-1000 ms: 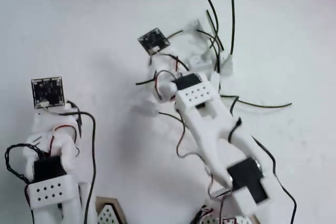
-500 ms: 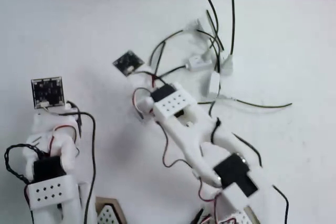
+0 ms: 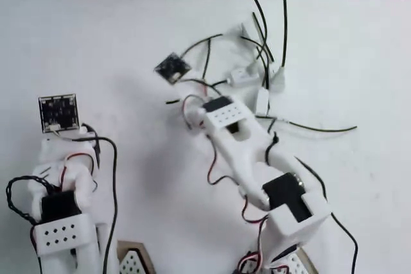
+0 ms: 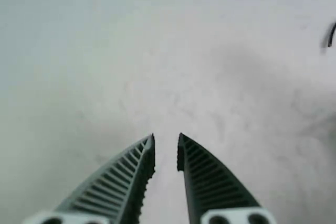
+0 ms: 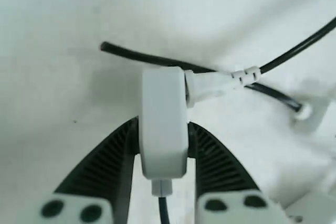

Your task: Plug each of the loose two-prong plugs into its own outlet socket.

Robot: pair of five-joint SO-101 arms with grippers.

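Observation:
In the right wrist view my right gripper (image 5: 163,125) is shut on a white outlet socket, held upright between its black ribbed fingers (image 5: 110,166). A white plug with a strain relief and black cable (image 5: 294,51) sits against the socket's side, and another black wire lies on the table behind it. From above, the right arm (image 3: 225,115) is at the table's middle, beside a tangle of black wires with small white plug and socket pieces (image 3: 239,76) (image 3: 262,102) (image 3: 277,81). My left gripper (image 4: 165,140) hovers over bare table, narrowly open and holding nothing.
The left arm (image 3: 61,178) sits at the near left corner of the white table (image 3: 96,36). Long black wires (image 3: 321,128) trail to the right of the cluster. Another white piece (image 3: 243,30) lies at the back of it.
The right arm's wrist swung left and toward the near edge, then came partly back toward the wire cluster. Some wires near it shifted. The left arm stayed still.

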